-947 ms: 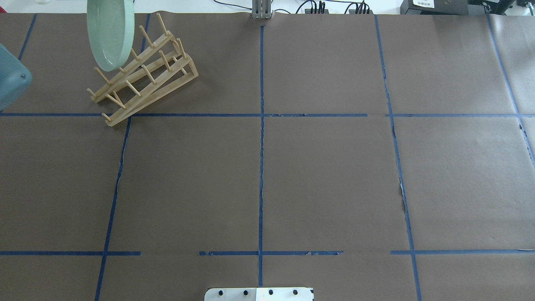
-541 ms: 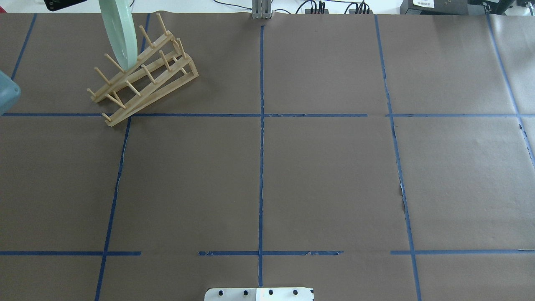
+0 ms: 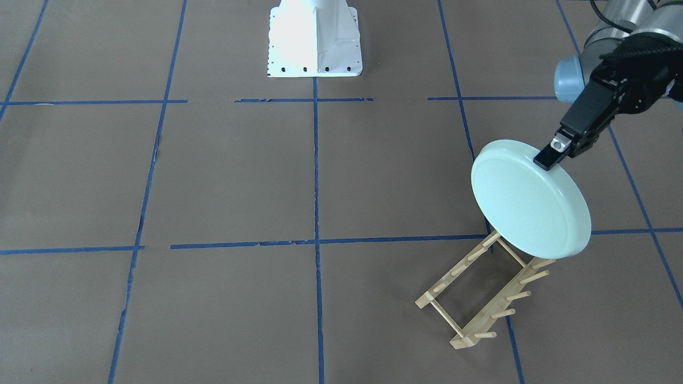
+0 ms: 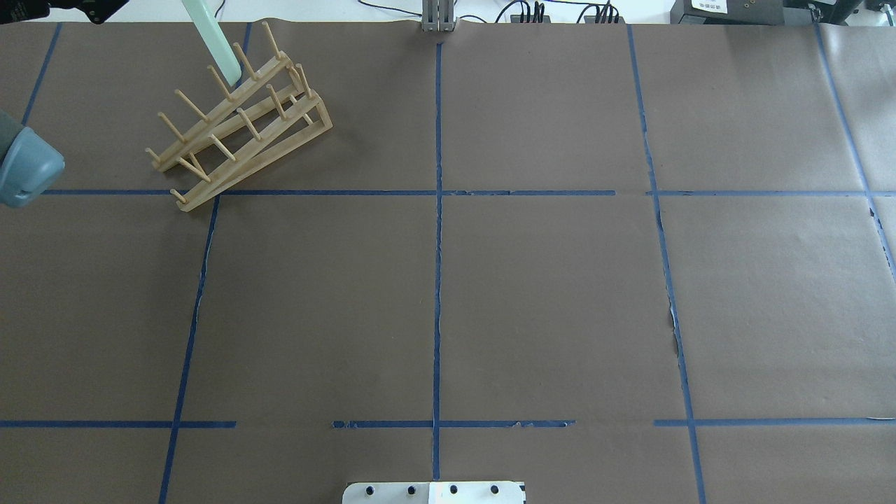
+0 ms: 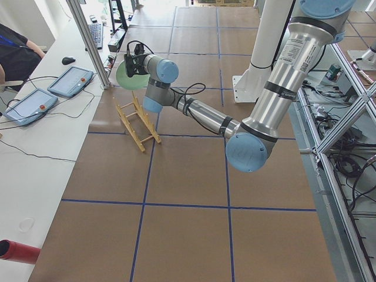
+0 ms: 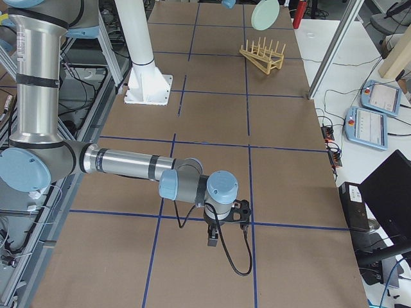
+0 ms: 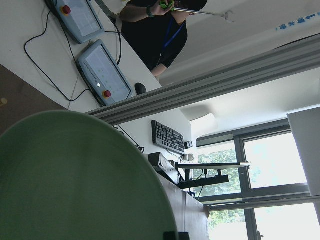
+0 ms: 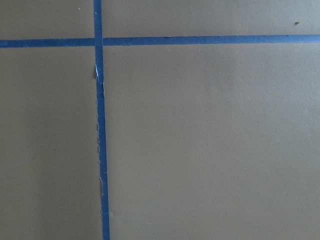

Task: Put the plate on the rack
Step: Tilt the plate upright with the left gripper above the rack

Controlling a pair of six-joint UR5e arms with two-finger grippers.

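Observation:
The pale mint-green plate (image 3: 528,200) hangs on edge, tilted, over the light wooden rack (image 3: 480,293). My left gripper (image 3: 555,152) is shut on the plate's upper rim. From overhead the plate (image 4: 217,42) shows edge-on, its lower edge by the upright pegs of the rack (image 4: 238,119); I cannot tell whether it touches them. The plate fills the lower left of the left wrist view (image 7: 75,185). My right gripper (image 6: 215,237) hangs low over the table far from the rack; I cannot tell if it is open or shut.
The table is covered in brown paper (image 4: 546,301) with a grid of blue tape lines. The robot's white base (image 3: 315,37) stands at the table's near edge. Beyond the far edge are a metal post (image 4: 437,17), cables and operator pendants (image 5: 70,82).
The plate has turned from face-on to edge-on in the overhead view and shifted right and farther along the rack. The left arm's elbow has moved with it.

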